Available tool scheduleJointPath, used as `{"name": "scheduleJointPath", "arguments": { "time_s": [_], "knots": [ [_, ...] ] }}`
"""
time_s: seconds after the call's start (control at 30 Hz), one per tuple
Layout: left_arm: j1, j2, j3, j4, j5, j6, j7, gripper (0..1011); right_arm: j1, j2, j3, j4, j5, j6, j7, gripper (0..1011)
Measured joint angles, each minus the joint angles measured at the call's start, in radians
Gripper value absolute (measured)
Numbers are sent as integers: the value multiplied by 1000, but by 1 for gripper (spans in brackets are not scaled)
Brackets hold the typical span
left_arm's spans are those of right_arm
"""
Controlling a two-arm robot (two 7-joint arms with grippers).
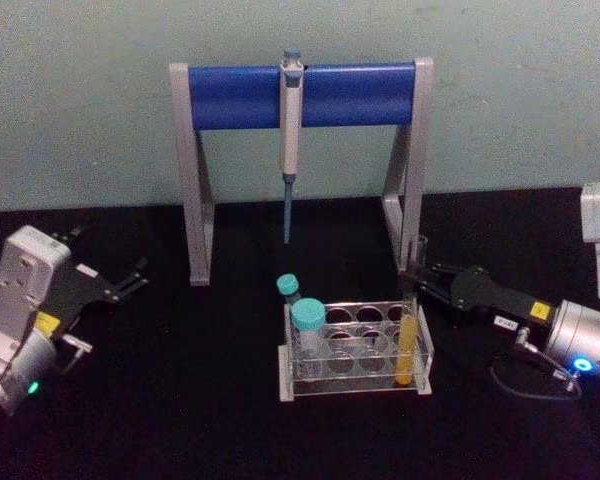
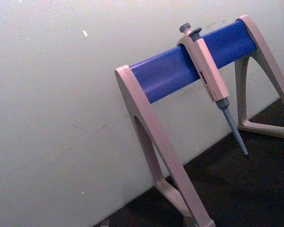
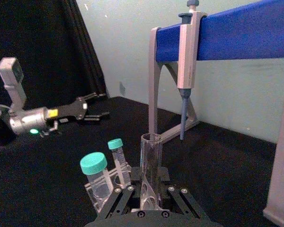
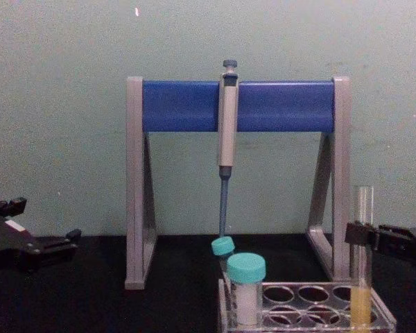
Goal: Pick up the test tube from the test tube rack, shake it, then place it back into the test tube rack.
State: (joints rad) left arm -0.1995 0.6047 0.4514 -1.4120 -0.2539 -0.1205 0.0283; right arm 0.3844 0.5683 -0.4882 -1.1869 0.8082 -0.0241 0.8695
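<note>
The test tube (image 1: 410, 340) stands upright in the front right corner hole of the clear test tube rack (image 1: 352, 392), with yellow-orange liquid in its lower part. My right gripper (image 1: 416, 278) reaches in from the right and is shut on the tube's clear upper part, just above the rack. In the right wrist view the test tube (image 3: 150, 156) rises straight up between the fingers. From the chest view the test tube (image 4: 362, 277) sits in the rack (image 4: 305, 295) with the right gripper (image 4: 360, 237) at mid height. My left gripper (image 1: 135, 277) rests open far to the left.
Two teal-capped tubes (image 1: 307, 318) stand in the rack's left end. Behind the rack is a grey-and-blue pipette stand (image 1: 300, 95) with a pipette (image 1: 291, 130) hanging from its bar. Its right leg (image 1: 405, 200) is close behind my right gripper. The tabletop is black.
</note>
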Motion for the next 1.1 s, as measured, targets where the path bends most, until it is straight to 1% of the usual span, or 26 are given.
{"name": "scheduleJointPath", "arguments": {
  "time_s": [0.07,0.2,0.4,0.57,0.87,1.1],
  "knots": [
    [0,0,0,0,0,0,0,1001,-4,5,-2,-15,-19,-10,-21,222],
    [0,0,0,0,0,0,0,1001,-9,9,-2,-32,-41,-21,-41,222],
    [0,0,0,0,0,0,0,1001,-15,13,1,-47,-57,-30,-45,222],
    [0,0,0,0,0,0,0,1001,-18,14,6,-56,-55,-29,-41,222],
    [0,0,0,0,0,0,0,1001,-27,16,19,-75,-29,-23,-30,222],
    [0,0,0,0,0,0,0,1001,-32,20,31,-100,-15,-33,-31,222]
  ]
}}
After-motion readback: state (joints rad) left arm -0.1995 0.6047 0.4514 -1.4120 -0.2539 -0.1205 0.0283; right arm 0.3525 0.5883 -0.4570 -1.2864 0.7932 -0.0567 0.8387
